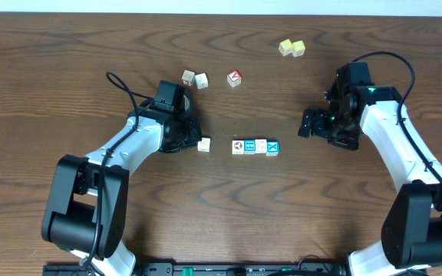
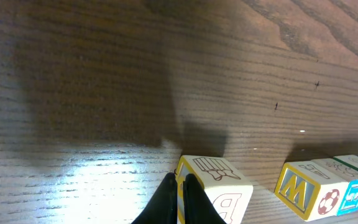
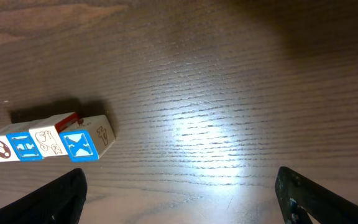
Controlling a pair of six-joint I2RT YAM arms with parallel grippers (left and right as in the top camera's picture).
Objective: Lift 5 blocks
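Four picture blocks lie in a row (image 1: 255,146) at the table's middle, two of them with blue faces; the right wrist view has this row (image 3: 48,144) at its left. A fifth block (image 1: 204,144), cream with a red letter, lies alone left of the row. My left gripper (image 1: 196,142) is shut with nothing between its fingers. In the left wrist view its tips (image 2: 179,194) rest against the left side of that lone block (image 2: 222,186). My right gripper (image 1: 305,124) stands wide open to the right of the row. In the right wrist view only bare wood shows between the right gripper's (image 3: 182,196) fingers.
Two more cream cubes (image 1: 194,78) sit behind the left arm. A red-faced cube (image 1: 234,77) is beside them, and a pair of plain yellow cubes (image 1: 291,47) lies at the back right. A black cable loops over each arm.
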